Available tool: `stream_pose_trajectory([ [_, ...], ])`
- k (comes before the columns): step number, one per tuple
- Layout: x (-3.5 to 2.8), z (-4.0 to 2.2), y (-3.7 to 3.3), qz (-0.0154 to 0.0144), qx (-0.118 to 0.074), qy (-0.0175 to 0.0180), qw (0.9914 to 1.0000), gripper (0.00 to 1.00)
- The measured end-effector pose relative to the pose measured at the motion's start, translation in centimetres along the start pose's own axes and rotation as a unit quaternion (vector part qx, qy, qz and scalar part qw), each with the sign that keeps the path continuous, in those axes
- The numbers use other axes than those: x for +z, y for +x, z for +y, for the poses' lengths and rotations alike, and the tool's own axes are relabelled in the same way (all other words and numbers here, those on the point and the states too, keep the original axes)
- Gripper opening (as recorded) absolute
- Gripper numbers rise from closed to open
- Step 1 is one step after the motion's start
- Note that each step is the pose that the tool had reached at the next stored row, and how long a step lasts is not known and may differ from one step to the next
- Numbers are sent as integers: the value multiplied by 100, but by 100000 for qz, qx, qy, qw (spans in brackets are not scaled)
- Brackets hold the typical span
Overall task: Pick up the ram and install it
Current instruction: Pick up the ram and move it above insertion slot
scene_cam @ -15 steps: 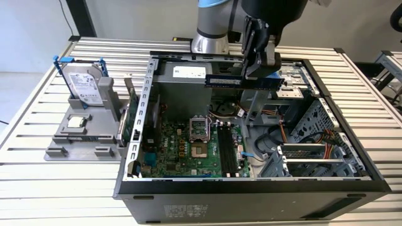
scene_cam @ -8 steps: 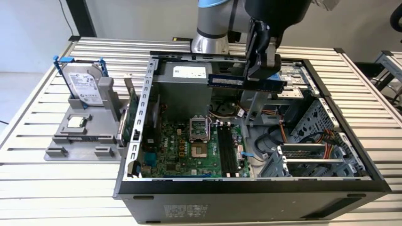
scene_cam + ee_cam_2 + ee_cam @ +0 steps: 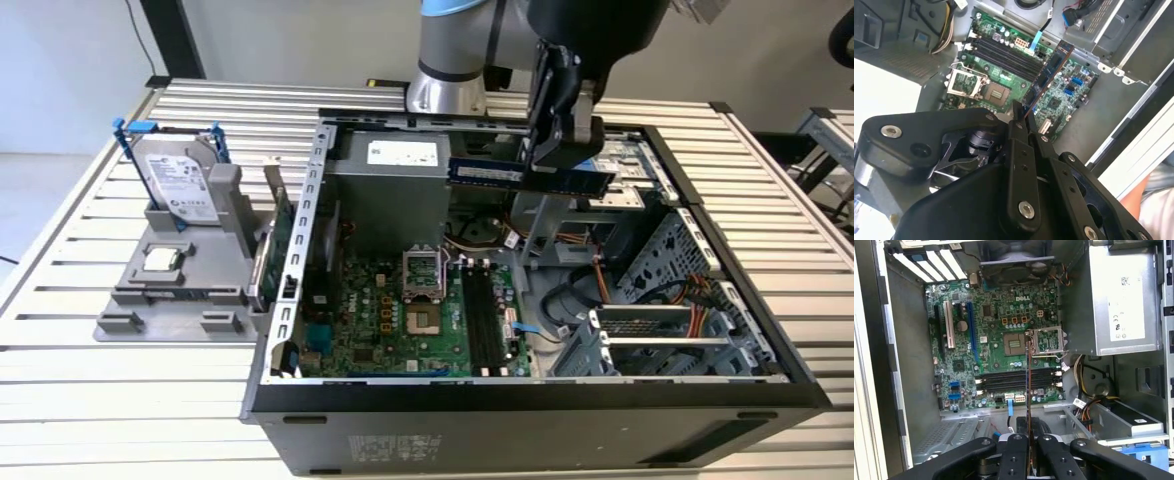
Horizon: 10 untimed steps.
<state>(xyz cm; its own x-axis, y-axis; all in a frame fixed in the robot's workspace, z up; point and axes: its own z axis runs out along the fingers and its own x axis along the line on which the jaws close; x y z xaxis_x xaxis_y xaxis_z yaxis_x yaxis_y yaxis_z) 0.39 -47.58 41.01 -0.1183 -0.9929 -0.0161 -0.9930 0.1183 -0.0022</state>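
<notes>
My gripper [image 3: 561,150] is shut on the ram [image 3: 527,175], a long thin stick held level above the open computer case, over its back half. In both wrist views the ram [image 3: 1049,72] [image 3: 1027,385] shows, edge-on in the first and with its flat face at a slant in the second, reaching out from between the black fingers [image 3: 1016,135] [image 3: 1014,450] towards the green motherboard [image 3: 387,320]. The black memory slots [image 3: 483,315] [image 3: 1019,380] [image 3: 1004,52] lie well below the stick, beside the CPU socket [image 3: 424,290]. The ram is clear of the board and the case walls.
The grey power supply [image 3: 387,170] [image 3: 1116,300] sits at the case's back. A drive cage with cables [image 3: 667,300] fills the exterior view's right side. Outside the case, a silver hard drive with blue rails [image 3: 180,180] stands in a grey holder [image 3: 174,270] on the slatted table.
</notes>
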Motion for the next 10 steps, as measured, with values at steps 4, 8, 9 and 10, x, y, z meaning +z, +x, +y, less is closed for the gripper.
stream_pose_trajectory([
  [4, 1, -6, -1, -3, -54, 1, 100000, 0],
  [8, 1, -6, -1, -2, -86, 0, 100000, 0],
  [9, 1, -5, -1, -7, -87, 0, 100000, 0],
  [10, 1, -5, -1, -5, -91, 0, 100000, 0],
])
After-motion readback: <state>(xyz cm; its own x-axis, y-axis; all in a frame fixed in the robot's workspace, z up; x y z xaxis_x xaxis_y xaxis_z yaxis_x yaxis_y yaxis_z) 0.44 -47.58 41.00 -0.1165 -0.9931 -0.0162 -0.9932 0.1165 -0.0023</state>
